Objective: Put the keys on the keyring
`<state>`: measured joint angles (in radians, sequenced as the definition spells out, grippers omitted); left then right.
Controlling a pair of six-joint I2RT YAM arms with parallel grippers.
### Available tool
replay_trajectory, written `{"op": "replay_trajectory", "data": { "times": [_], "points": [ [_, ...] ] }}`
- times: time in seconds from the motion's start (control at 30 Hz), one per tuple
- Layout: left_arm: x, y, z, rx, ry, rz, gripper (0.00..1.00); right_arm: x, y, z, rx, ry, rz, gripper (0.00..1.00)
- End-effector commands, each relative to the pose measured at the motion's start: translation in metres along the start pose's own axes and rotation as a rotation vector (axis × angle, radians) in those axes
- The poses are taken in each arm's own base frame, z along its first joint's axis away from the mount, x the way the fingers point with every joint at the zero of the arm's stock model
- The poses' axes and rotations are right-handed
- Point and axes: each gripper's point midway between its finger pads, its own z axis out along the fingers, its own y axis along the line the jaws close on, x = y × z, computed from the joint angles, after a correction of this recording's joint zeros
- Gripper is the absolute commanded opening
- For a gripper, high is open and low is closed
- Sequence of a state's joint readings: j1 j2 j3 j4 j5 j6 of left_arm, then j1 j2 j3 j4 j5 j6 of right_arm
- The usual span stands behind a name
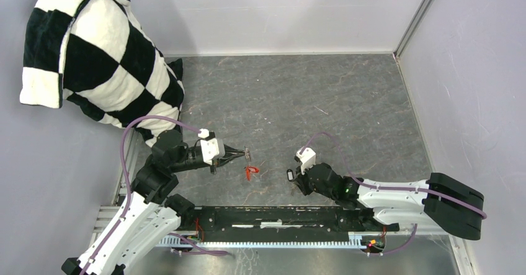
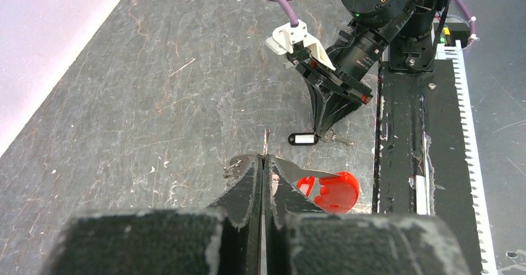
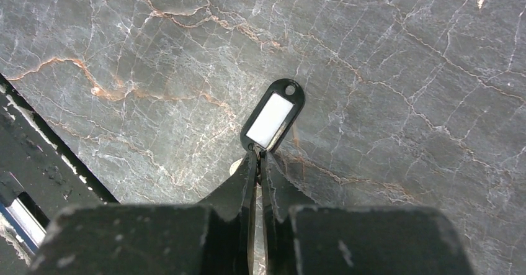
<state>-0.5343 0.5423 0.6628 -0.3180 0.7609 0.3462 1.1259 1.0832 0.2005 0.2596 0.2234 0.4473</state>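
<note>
My left gripper (image 2: pixel 263 160) clamps the stiff, thin keyring (image 2: pixel 265 137) mid-frame; my right gripper (image 3: pixel 257 156) pinches the tiny, likely slippery black key (image 3: pixel 273 113) tag at its end.

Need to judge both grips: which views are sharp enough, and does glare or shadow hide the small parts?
Top view: evenly lit, but the fob is tiny, fine detail lost. Left wrist: ring edge-on, thin but sharp at the left tool; tool's near body blurred. Right wrist: black tag crisp, no glare; dark right tool shadows the pinch at its end.
</note>
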Motion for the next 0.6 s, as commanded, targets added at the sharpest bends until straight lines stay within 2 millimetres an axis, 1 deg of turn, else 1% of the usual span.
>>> {"op": "replay_trajectory", "data": {
  "times": [0.0,0.1,0.27,0.4,0.57],
  "points": [
    [-0.019,0.004,-0.003,-0.005,-0.036,0.078,0.02,-0.004,-0.001,0.001,0.019,0.002,-0.020,0.06],
    [-0.018,0.004,-0.003,-0.003,-0.033,0.079,0.02,-0.008,0.001,0.001,0.011,-0.009,-0.025,0.00],
    [-0.015,0.004,-0.002,-0.002,-0.028,0.074,0.02,-0.019,0.007,-0.002,-0.023,-0.053,-0.038,0.00],
    [-0.011,0.003,-0.001,0.001,-0.021,0.064,0.02,-0.042,0.016,-0.010,-0.063,-0.130,-0.045,0.00],
    [-0.007,0.003,0.000,0.001,-0.015,0.057,0.02,-0.069,0.037,-0.025,-0.172,-0.220,-0.040,0.00]
  ]
}}
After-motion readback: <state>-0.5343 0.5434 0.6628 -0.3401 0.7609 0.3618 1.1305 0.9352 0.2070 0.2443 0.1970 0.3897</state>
